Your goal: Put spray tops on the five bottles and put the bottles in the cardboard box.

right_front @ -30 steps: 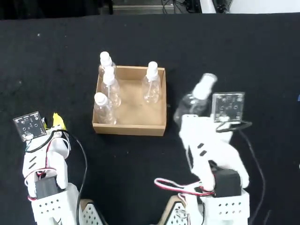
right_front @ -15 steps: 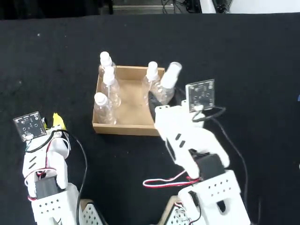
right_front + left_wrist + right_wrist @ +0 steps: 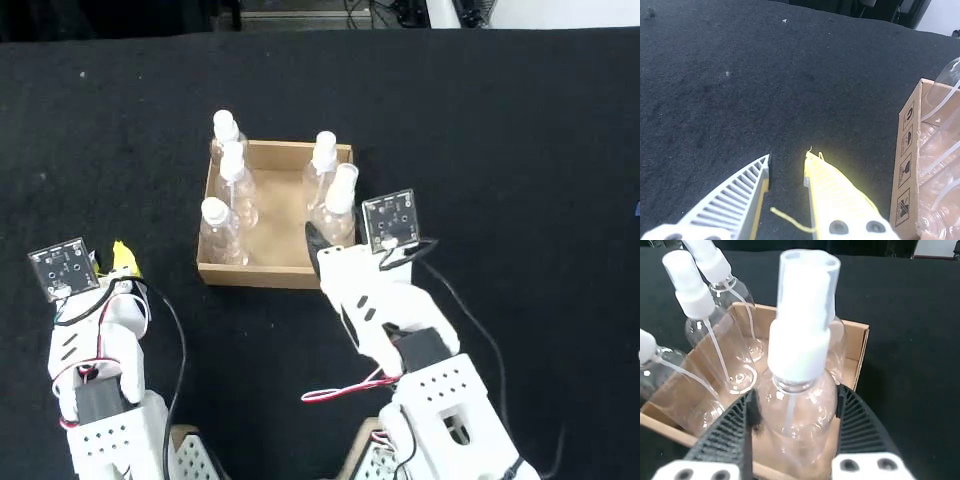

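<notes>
The right claw is clenched on the body of a clear spray bottle. Its dark fingers sit either side, below the white spray top, and the bottle is upright at the near right corner of the cardboard box. From the wrist view the bottle's base overlaps the box's front wall, and it cannot be told whether it rests on the box floor. Just behind it stands another capped bottle, close enough that the two look nearly touching. Three more capped bottles line the box's left side. This appears to be the fifth and last bottle to go in. The left claw hangs over the black desk beside the box, fingers parted and holding nothing.

The risks lie in the set-down. If the base catches the front wall, the bottle would likely tip as the claw lets go. The bottles look empty and light, so a nudge from the claw's far finger could topple the neighbour — or shove the box across the desk.
</notes>
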